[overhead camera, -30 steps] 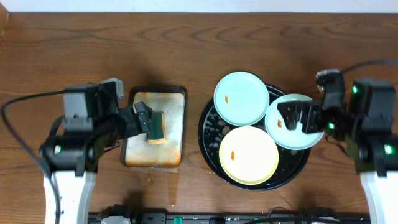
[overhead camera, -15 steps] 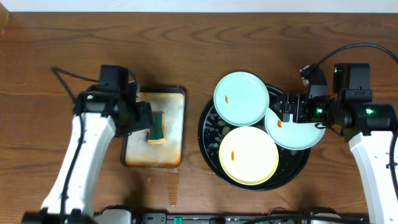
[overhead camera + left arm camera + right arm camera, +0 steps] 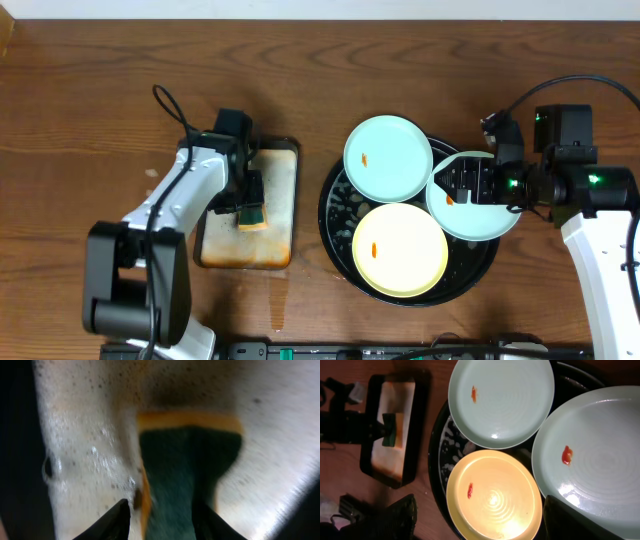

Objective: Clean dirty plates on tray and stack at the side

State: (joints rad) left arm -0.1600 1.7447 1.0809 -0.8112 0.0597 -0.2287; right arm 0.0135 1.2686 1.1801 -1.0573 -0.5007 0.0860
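One mint plate (image 3: 470, 223) beneath the right claw (image 3: 456, 186)

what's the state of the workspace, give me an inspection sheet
surface: brown wooden table
job's things: black tray holds upper mint plate, right mint plate and yellow plate, one orange smear each; none stacked aside
clutter: stained metal tray with a green and yellow sponge
grippers: left gripper fingers flank the sponge, grip unclear; right gripper open over the right mint plate
cables: left cable loops above the table; right cable arcs off-frame
surroundings: pale strip along far edge, dark metal rail with cables along near edge
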